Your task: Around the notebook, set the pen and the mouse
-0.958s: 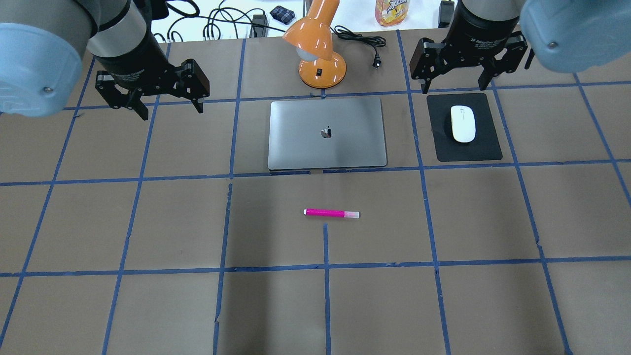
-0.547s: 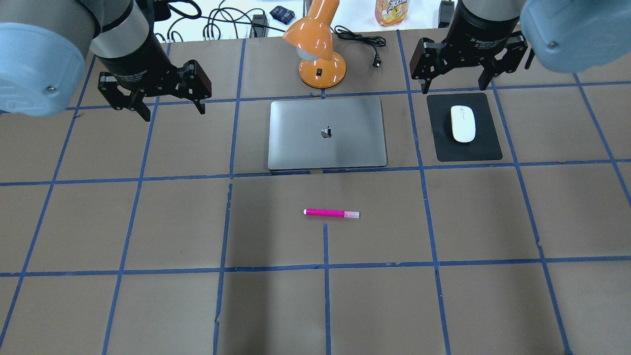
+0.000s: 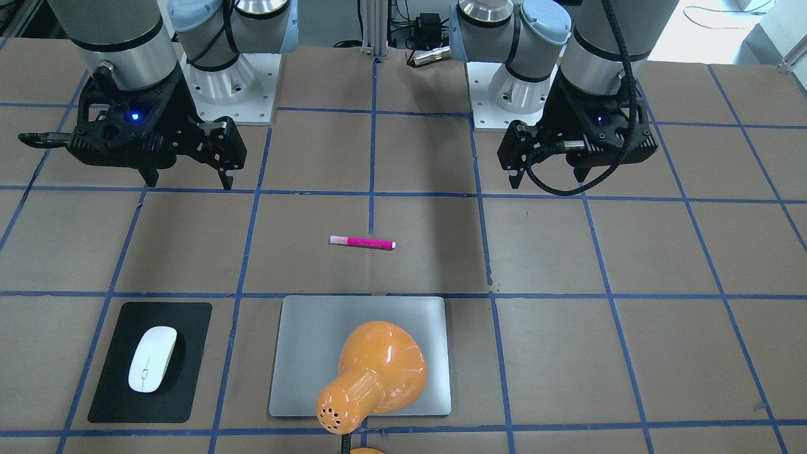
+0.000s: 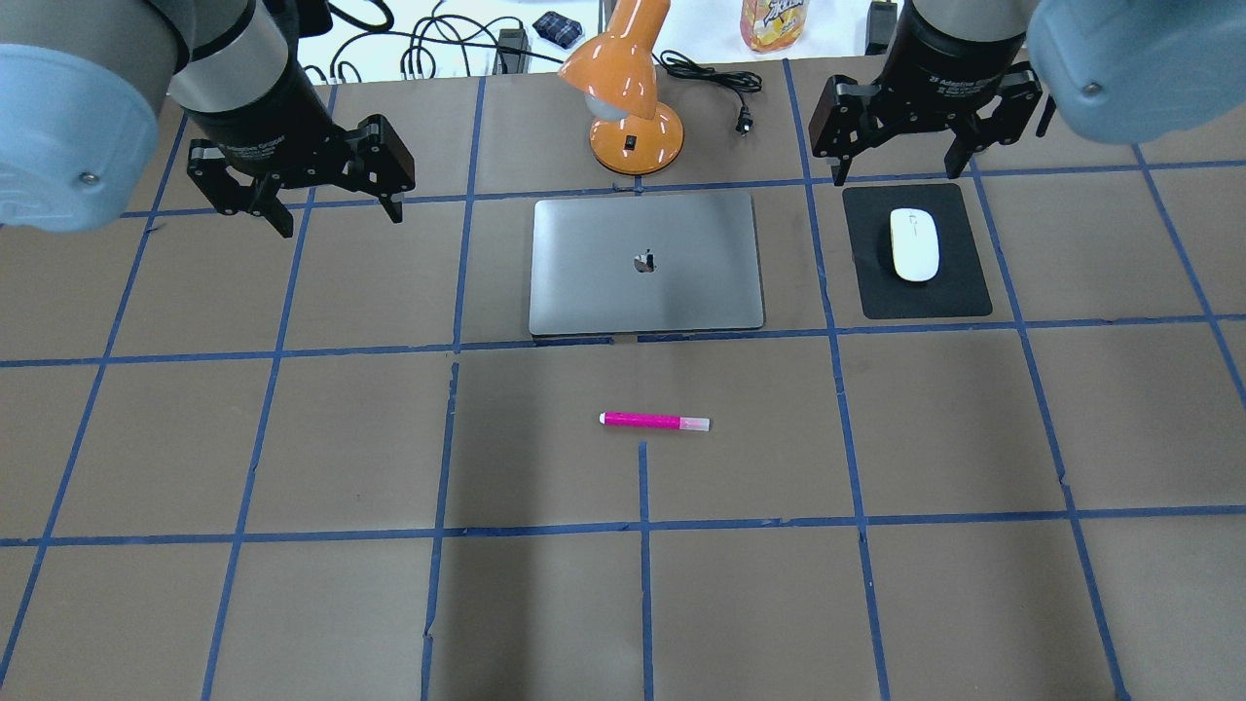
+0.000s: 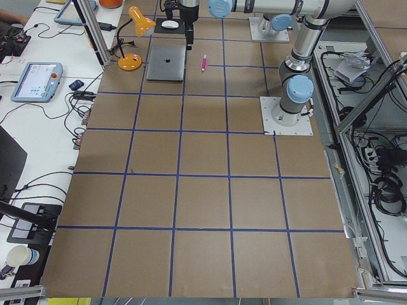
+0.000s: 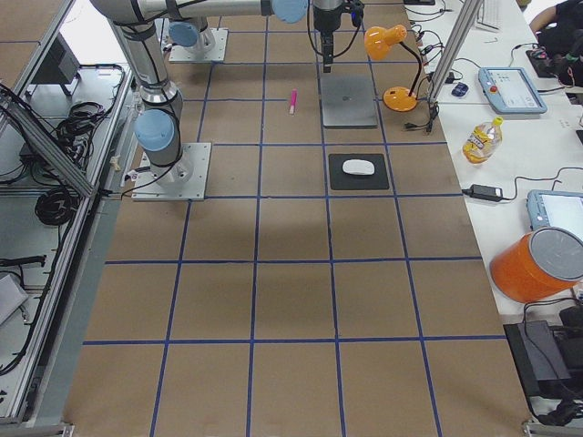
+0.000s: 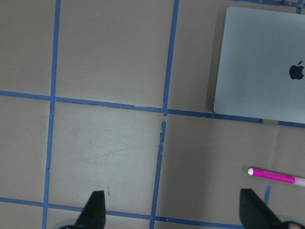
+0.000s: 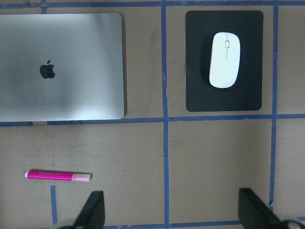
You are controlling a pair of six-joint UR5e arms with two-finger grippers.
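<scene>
Left claw point(image 4: 341, 224) and right claw point(image 4: 900, 175) both spread, empty. I see the pen point(image 4: 654, 422) crosswise, parallel to the notebook's point(image 4: 646, 263) near edge, roughly midway between them; mouse point(image 4: 914, 244) nearer the right.

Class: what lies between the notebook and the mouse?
Between the notebook and the mouse: bare table, one blue tape line, then a strip of the black mat under the mouse. The overhead exterior view shows it.

I see bright, even overhead light — soft shadows on the table point(image 4: 545, 604), glare on the lamp point(image 3: 378, 362) (wrist views slightly soft).
</scene>
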